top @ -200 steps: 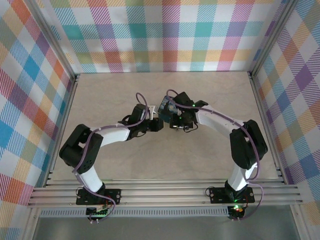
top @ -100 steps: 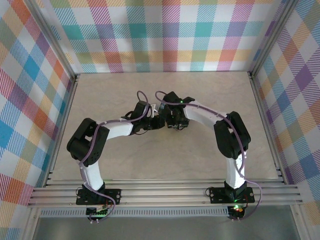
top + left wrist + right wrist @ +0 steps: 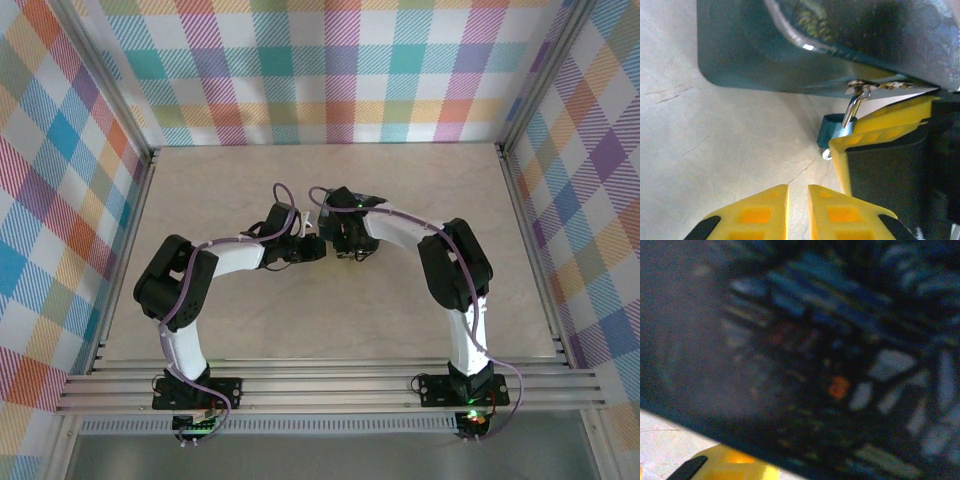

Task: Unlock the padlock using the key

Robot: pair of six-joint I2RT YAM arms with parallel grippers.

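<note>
Half done, I'd say: key at padlock 5 o'clock, turning left to do. L claw slightly open, empty; R claw can't tell.

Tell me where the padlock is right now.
In the left wrist view the blue padlock hangs by its silver shackle from the teal box at the top of the picture, ahead of the left gripper and a little to the right across a stretch of table.

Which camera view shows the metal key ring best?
The left wrist view: the key ring is sharp there, just under the teal padlock and beside a yellow finger. The right wrist view is a dark blur. In the top view it is too small to make out.
</note>
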